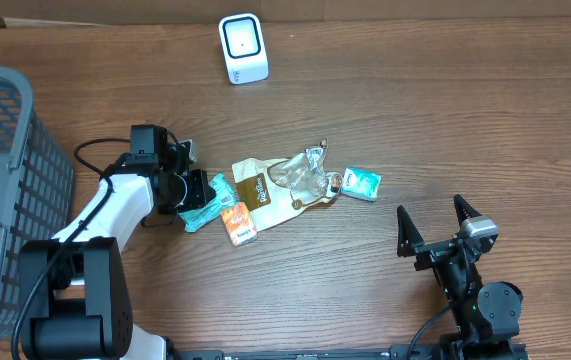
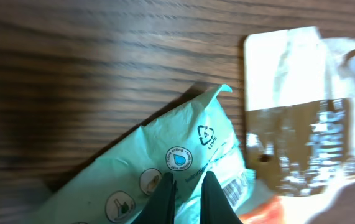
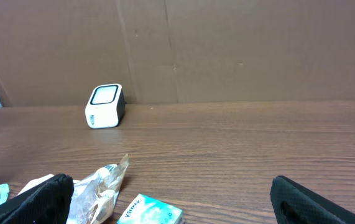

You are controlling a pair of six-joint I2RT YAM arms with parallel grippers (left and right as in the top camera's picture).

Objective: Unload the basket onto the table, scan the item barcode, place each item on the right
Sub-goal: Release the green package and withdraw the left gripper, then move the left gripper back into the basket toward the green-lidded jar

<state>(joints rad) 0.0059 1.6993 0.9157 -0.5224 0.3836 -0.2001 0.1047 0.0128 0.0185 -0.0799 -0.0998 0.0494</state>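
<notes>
We pinch the green packet (image 1: 205,212) in the left gripper (image 1: 201,192). The scanner (image 1: 243,48) lies at about one o'clock; the right gripper (image 1: 430,208), spread, sits farther.

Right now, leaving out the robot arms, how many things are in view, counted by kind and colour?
scanner: 1
basket: 1
green pack: 2, one at the left of the pile, one at its right
orange pack: 1
brown bag with a clear part: 1
Total: 6
</notes>
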